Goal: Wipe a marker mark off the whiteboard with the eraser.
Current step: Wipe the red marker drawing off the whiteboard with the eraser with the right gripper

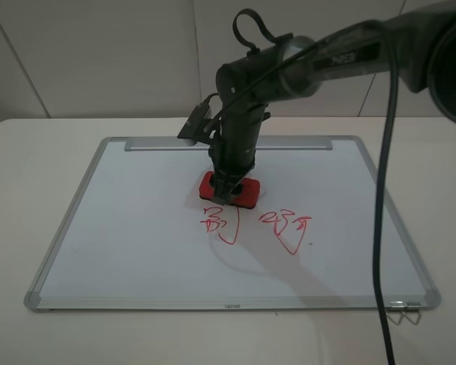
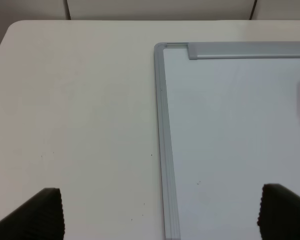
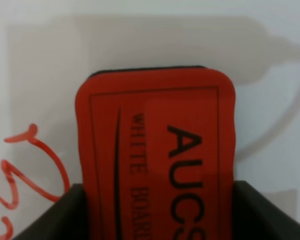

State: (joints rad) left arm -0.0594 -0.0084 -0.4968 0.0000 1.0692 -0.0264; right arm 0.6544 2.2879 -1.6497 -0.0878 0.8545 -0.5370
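The whiteboard [image 1: 137,243] lies flat on the table, and its far left corner shows in the left wrist view [image 2: 230,125]. The marker mark [image 1: 216,223], boxy red squiggles with a hooked stroke, sits mid-board. Just behind it the red eraser [image 1: 247,194] rests on the board. My right gripper [image 1: 228,188] reaches across from the right and is shut on the eraser [image 3: 155,150], whose "AUCS" lettering faces up between the fingers [image 3: 262,212]. Red marker strokes [image 3: 35,165] show beside it; I cannot tell which scribble they belong to. My left gripper [image 2: 165,215] hangs open off to the left of the board.
A second red scribble [image 1: 287,228] with a downward V lies to the right of the mark. A metal bar [image 1: 228,144] runs along the far edge. A wire clip [image 1: 406,312] sits at the near right corner. A black cable [image 1: 380,228] hangs across the board's right side.
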